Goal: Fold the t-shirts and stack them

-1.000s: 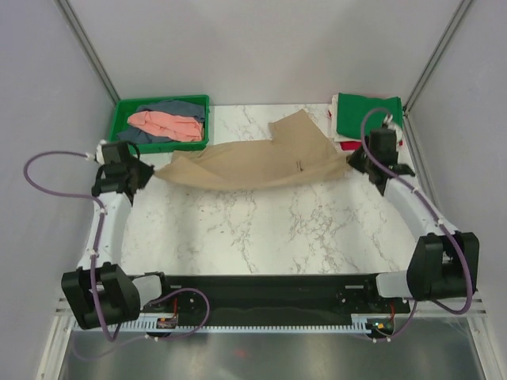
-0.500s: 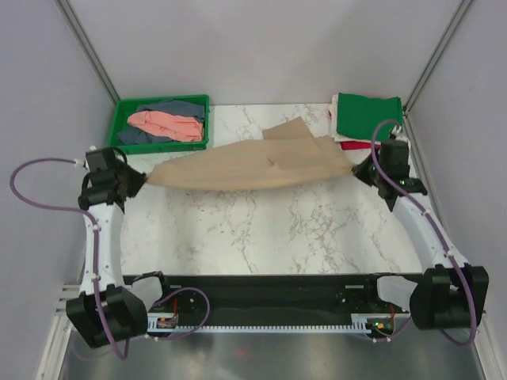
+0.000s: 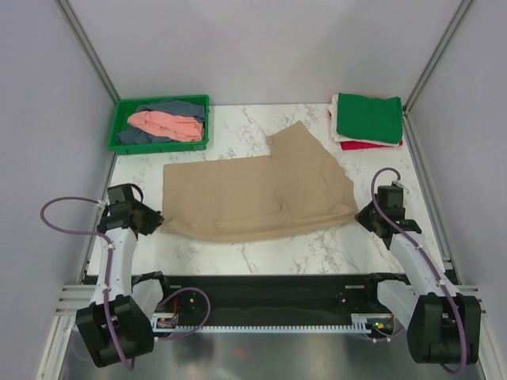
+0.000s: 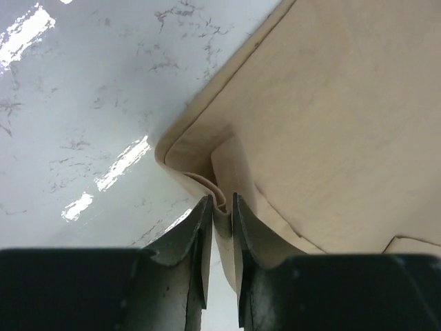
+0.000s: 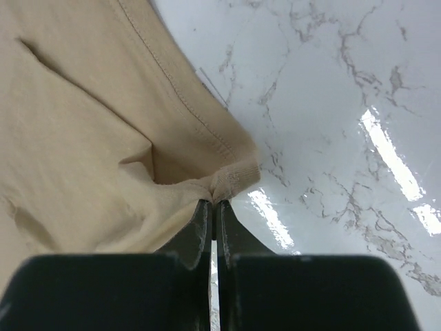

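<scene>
A tan-beige t-shirt (image 3: pixel 253 190) lies mostly spread on the marble table, its near edge held up. My left gripper (image 3: pixel 155 224) is shut on its near left corner (image 4: pixel 222 207). My right gripper (image 3: pixel 360 216) is shut on its near right corner (image 5: pixel 231 181). A salmon pink shirt (image 3: pixel 166 124) and a grey-blue shirt (image 3: pixel 170 108) lie bunched in the green tray (image 3: pixel 123 119) at the back left. A folded dark green shirt (image 3: pixel 369 117) lies on a red one (image 3: pixel 371 145) at the back right.
Grey walls and metal posts stand close on both sides. Bare marble (image 3: pixel 261 253) shows between the tan shirt and the table's near edge. The arms' cables loop out at the left (image 3: pixel 63 218) and right (image 3: pixel 388 176).
Both grippers have pulled the tan shirt toward the near edge and lowered it. It hung stretched in the air before and now mostly lies on the table, its near edge still held up.
</scene>
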Controlling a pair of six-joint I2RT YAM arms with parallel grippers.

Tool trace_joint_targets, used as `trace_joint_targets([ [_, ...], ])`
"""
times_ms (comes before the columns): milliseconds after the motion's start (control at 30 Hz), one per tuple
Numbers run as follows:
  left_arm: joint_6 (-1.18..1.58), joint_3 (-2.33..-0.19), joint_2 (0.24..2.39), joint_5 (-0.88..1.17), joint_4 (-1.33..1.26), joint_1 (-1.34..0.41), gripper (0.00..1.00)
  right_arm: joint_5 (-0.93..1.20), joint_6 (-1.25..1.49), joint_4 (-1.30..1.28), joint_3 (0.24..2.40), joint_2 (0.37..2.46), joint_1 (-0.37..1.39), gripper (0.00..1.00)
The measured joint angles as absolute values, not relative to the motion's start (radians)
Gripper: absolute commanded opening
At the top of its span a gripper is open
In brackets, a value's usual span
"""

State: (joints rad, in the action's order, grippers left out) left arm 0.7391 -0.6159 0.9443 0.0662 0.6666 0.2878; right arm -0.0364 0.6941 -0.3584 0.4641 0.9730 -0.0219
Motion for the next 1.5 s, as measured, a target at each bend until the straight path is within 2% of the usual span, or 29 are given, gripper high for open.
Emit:
trace_joint_targets([
  [33,0.743,-0.616,0.935,0.066,0.667,0.290,0.25,-0.037,0.698,-0.358,0.460,0.961,-0.028,0.05],
  [133,0.762,-0.620,0.891,0.066,0.685,0.298,0.27,-0.038,0.712,-0.364,0.452,0.914,-0.037,0.30],
  [167,0.770,-0.622,0.865,0.065,0.690,0.300,0.37,-0.037,0.716,-0.372,0.452,0.896,-0.037,0.57],
  [200,0.775,-0.626,0.834,0.062,0.702,0.300,0.46,-0.036,0.725,-0.379,0.452,0.881,-0.038,0.70],
  [233,0.784,-0.633,0.805,0.060,0.715,0.301,0.55,-0.034,0.724,-0.387,0.452,0.864,-0.038,0.80],
  [267,0.792,-0.643,0.768,0.056,0.728,0.302,0.70,-0.031,0.728,-0.398,0.452,0.845,-0.039,0.92],
  [300,0.803,-0.661,0.729,0.045,0.746,0.302,0.74,-0.029,0.733,-0.415,0.452,0.822,-0.039,0.93],
  [367,0.816,-0.696,0.677,0.025,0.773,0.302,0.77,-0.029,0.731,-0.445,0.452,0.786,-0.040,0.95],
  [567,0.806,-0.747,0.553,0.004,0.774,0.302,0.77,-0.026,0.699,-0.482,0.469,0.693,-0.043,0.92],
  [700,0.738,-0.755,0.592,0.077,0.746,0.302,0.73,0.078,0.638,-0.386,0.531,0.791,-0.027,0.91],
  [800,0.663,-0.766,0.685,0.150,0.729,0.302,0.72,0.090,0.591,-0.367,0.678,0.998,0.059,0.91],
  [1000,0.550,-0.774,0.759,0.242,0.733,0.300,0.75,0.067,0.476,-0.319,1.178,1.519,0.248,0.91],
  [1333,0.499,-0.793,0.774,0.286,0.712,0.290,0.74,-0.008,0.305,-0.326,2.061,2.290,0.258,0.89],
  [1500,0.498,-0.793,0.788,0.308,0.700,0.290,0.74,-0.072,0.265,-0.356,2.357,2.577,0.257,0.85],
])
